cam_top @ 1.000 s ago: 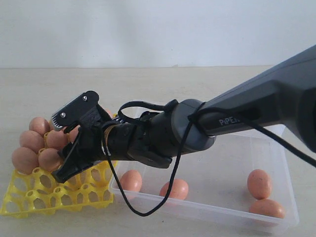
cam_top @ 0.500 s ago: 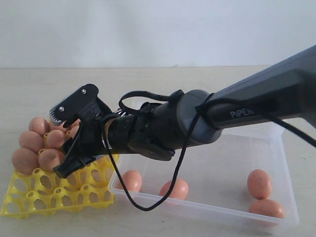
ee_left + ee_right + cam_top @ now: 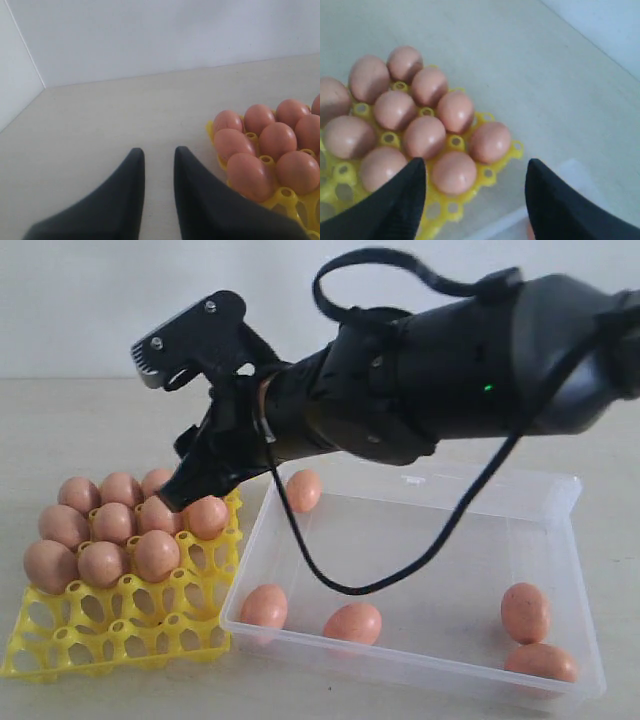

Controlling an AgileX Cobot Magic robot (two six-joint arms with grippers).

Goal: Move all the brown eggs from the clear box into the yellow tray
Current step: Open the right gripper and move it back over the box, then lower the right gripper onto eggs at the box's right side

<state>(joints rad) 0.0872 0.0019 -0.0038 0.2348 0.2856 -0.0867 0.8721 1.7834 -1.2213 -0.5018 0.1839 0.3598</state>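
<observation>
- Exterior view: the right tool (image 3: 158, 428) hangs above the yellow tray (image 3: 70, 592), with its fingers spread wide and nothing held. A black cable (image 3: 340, 590) loops beneath the arm.
- The tray sits toward the left side of the worktop (image 3: 60, 430), just beside the clear box (image 3: 560, 490). Brown eggs (image 3: 112, 523) fill the cells nearer the worktop's far edge, and the front rows show open lattice.
- Only this view shows the inside of the box. Five eggs lie there: one (image 3: 303, 490) by its far left corner, two along its near wall, and two in its near right corner.
- Right wrist view: the spread tool (image 3: 476, 165) frames the packed eggs (image 3: 424, 136) from above and catches only a corner of the box (image 3: 505, 225).
- Left wrist view: the left tool (image 3: 158, 150) is held well above bare worktop beside the tray (image 3: 272, 200). Its fingers stand close, with a narrow gap and nothing between them. They are not pressed together. This tool is outside the exterior view.
</observation>
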